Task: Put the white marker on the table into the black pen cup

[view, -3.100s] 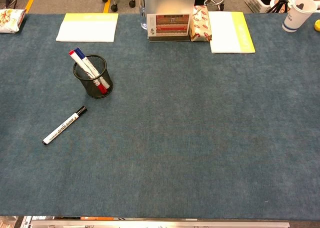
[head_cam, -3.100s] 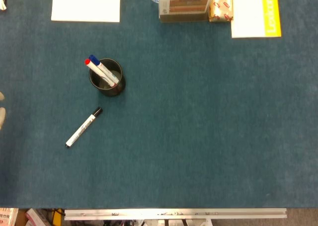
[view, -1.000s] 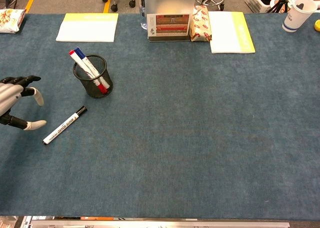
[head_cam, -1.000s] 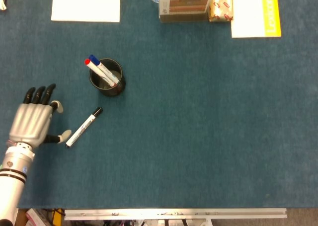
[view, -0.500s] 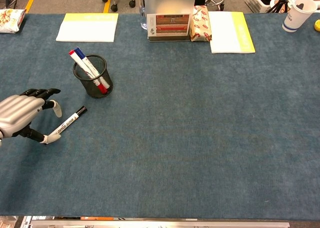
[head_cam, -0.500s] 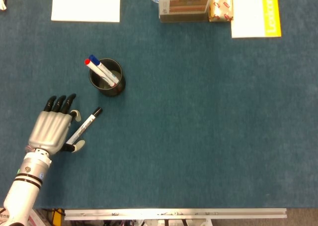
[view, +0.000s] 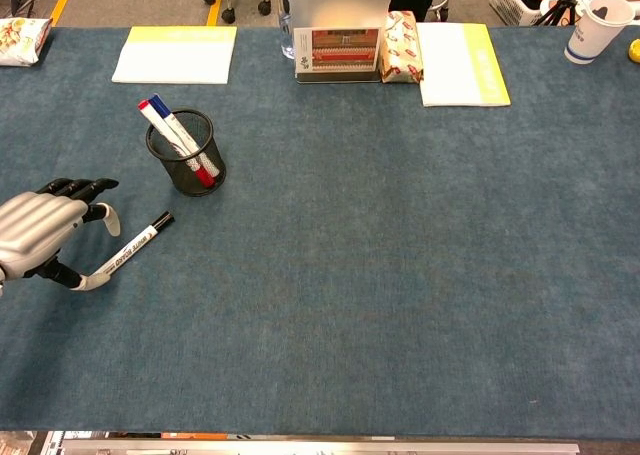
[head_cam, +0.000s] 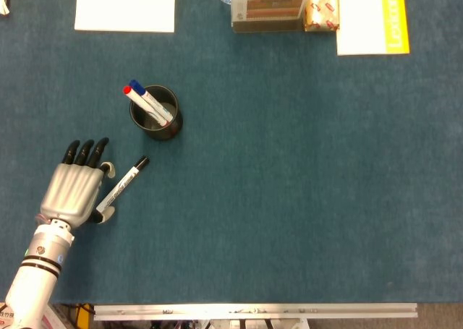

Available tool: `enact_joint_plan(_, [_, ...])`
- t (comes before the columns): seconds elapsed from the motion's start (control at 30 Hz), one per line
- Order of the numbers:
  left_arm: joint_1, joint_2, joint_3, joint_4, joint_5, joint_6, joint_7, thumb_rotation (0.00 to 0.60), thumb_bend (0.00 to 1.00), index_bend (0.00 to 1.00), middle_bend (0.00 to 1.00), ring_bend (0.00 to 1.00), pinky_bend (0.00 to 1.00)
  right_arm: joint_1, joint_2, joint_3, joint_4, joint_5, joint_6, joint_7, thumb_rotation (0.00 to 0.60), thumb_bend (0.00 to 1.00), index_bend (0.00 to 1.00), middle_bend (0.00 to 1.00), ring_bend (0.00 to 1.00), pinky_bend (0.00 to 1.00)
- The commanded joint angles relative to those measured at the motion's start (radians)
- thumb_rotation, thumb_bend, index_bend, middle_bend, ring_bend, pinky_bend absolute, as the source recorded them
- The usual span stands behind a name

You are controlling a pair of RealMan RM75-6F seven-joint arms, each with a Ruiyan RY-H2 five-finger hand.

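Head view, looking straight down on a blue felt table. The robot's left hand reaches in from the lower left corner, palm down, fingers spread and pointing away from the robot. The white marker lies flat on the felt just beside the hand's thumb side, slanting up and away with its black cap at the far end. The thumb tip sits at the marker's near end, touching it or nearly so; the hand is open wide and nothing is lifted. Beyond the fingertips and a little to the right stands the black pen cup, upright, with a red-capped and a blue-capped marker already leaning in it. The right hand is not visible.

Chest view, from the robot's front. The left hand shows at the left edge, knuckles up, fingers extended and apart. The white marker rests on the table right next to it, its lower end against the thumb. The black pen cup stands farther from the robot than the hand, near but clearly apart from the marker.

As for progress, the task seems barely begun: the hand has reached the marker, but grasping, lifting, carrying and dropping it into the cup all remain.
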Motion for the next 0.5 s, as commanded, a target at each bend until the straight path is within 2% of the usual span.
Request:
enact_joint_plan(0.03, [0.001,-0.002,0.001,0.003,-0.001,-0.001,-0.005,0.500,0.19,0.33,0.00,0.00,0.00,0.000,0.000,0.000,-0.001,0.002,-0.001,-0.001,0.600,0.57,0.34,0.33,0.45,0.69])
enact_joint_plan(0.4, [0.001,-0.016,0.005,0.010,0.002,-0.005,-0.014,0.499,0.19,0.33,0.00,0.00,0.00,0.001,0.003,0.000,-0.006,0.008,-0.006,-0.006,0.600,0.57,0.34,0.33,0.45,0.69])
enact_joint_plan(0.5, [0.004,-0.016,0.007,0.014,0.000,-0.003,-0.014,0.514,0.19,0.33,0.00,0.00,0.00,0.001,0.004,0.001,-0.008,0.009,-0.006,-0.007,0.600,0.57,0.34,0.33,0.45,0.69])
